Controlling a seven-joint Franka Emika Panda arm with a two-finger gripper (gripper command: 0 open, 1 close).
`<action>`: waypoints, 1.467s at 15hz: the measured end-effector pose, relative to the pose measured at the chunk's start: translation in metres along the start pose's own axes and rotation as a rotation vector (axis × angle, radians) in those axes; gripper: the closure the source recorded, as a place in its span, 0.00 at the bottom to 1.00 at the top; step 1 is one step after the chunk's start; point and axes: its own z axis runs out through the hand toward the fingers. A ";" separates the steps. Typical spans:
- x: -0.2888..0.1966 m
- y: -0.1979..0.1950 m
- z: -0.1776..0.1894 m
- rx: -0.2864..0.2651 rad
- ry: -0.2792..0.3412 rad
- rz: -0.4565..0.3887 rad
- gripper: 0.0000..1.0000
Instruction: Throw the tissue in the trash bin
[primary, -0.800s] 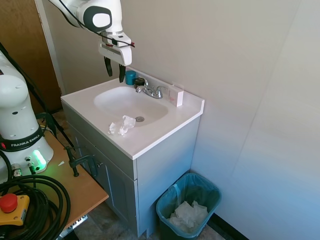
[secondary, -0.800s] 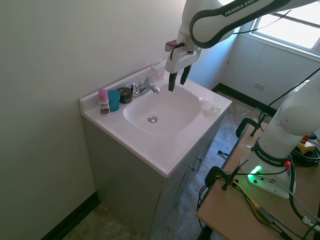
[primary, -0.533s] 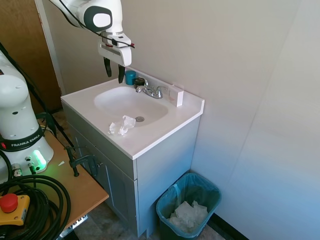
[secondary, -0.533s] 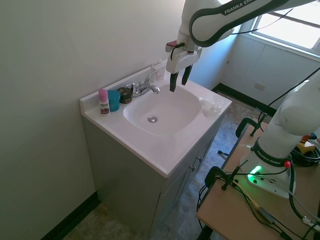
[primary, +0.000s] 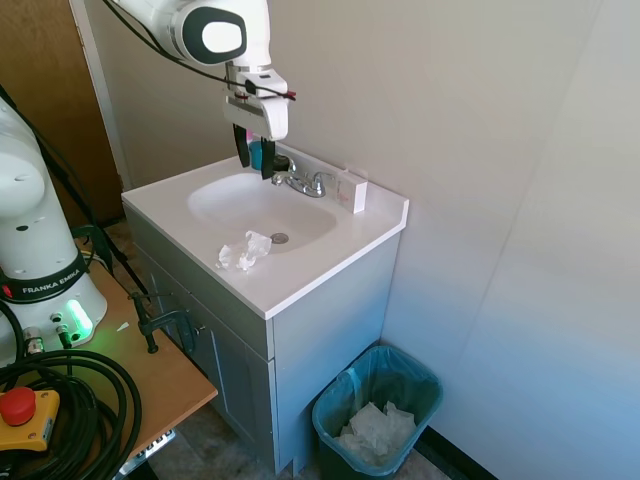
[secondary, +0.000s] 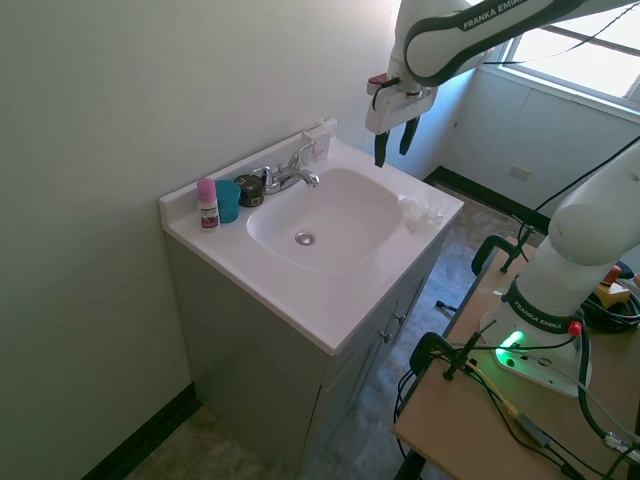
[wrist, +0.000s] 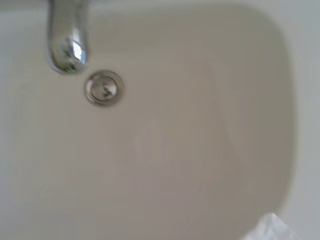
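The tissue (primary: 244, 252) is a small crumpled white wad lying on the white vanity top (primary: 330, 255) at the front rim of the sink basin (primary: 250, 205). It also shows as the tissue (secondary: 422, 210) in the second exterior view, and a white corner of it (wrist: 272, 229) shows in the wrist view. My gripper (primary: 254, 160) hangs open and empty high above the basin near the faucet (primary: 300, 182), well apart from the tissue. The trash bin (primary: 430, 385), dark teal with a bluish liner, stands on the floor right of the vanity.
A heap of white tissues (primary: 375, 428) lies inside the bin. A pink bottle (secondary: 206, 203), a teal cup (secondary: 228, 200) and a dark round item (secondary: 249, 189) line the back ledge. A white box (primary: 352, 190) stands by the wall. A wooden table (primary: 160, 375) flanks the vanity.
The gripper has moved sideways over the sink, toward the faucet and the bin side, still open. The tissue has not moved.
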 end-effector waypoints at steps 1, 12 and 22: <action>0.001 0.010 0.011 -0.019 -0.011 0.008 0.00; 0.025 0.038 0.124 -0.101 -0.099 0.030 1.00; 0.028 0.042 0.129 -0.105 -0.108 0.028 1.00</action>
